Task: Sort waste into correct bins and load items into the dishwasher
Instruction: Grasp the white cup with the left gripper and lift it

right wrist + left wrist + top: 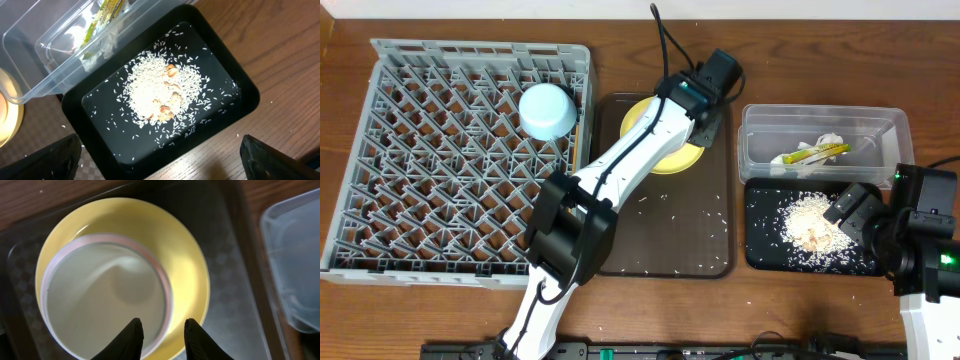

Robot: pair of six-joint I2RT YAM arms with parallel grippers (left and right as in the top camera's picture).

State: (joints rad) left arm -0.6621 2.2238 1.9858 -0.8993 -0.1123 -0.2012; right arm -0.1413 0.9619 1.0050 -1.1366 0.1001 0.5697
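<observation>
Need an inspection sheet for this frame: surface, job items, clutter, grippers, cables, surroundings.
Surface: wooden table, brown tray at centre.
Job's things: blue bowl in dish rack; white cup on yellow plate; wrapper and paper in clear tub; rice pile in black tray; chopsticks not seen.
Clutter: loose rice grains on the brown tray.
Grippers: left gripper open at the cup's rim; right gripper open above the black tray.
Cables: black cable trailing to the far edge.
Surroundings: pale strip beyond the table.
</observation>
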